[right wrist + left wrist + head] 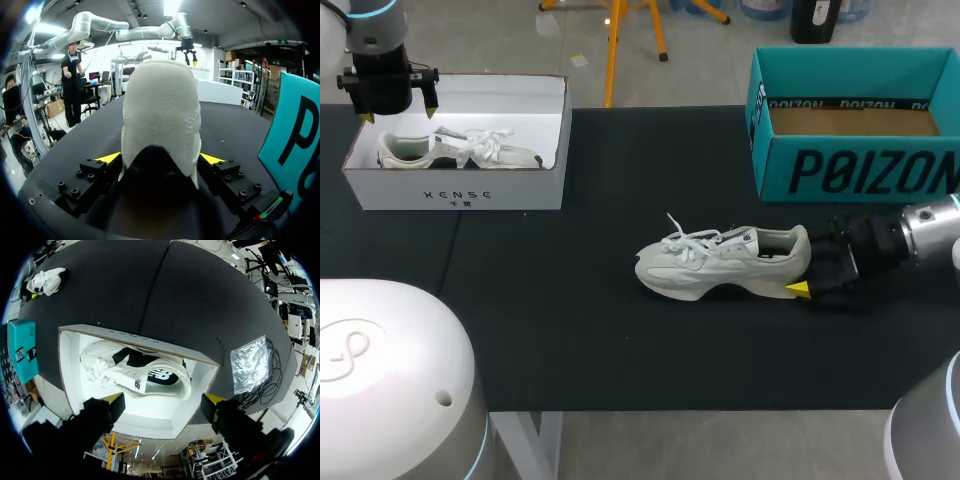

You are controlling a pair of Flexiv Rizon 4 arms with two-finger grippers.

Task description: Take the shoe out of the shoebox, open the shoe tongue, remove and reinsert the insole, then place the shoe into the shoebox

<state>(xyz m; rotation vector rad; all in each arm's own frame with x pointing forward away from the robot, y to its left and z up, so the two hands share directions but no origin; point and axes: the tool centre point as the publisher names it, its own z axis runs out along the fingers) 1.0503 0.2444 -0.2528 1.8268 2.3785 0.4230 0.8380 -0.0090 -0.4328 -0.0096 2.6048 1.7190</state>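
Observation:
A pale grey-white shoe (720, 262) lies on its sole mid-table, toe to the left, laces loose. My right gripper (810, 262) is at its heel, open; in the right wrist view the heel (160, 110) fills the gap between the yellow-tipped fingers (110, 158). A second white shoe (460, 150) lies inside the white shoebox (460, 190) at the far left. My left gripper (398, 115) hangs above that box's left end, open and empty. From the left wrist view, the boxed shoe (145, 375) lies below the gripper (165, 400).
An open teal box (850, 160) stands at the back right, its brown floor bare. A clear plastic bag (250, 362) lies on the table beside the white shoebox (200, 360). The black table (570, 330) stretches in front of the shoe.

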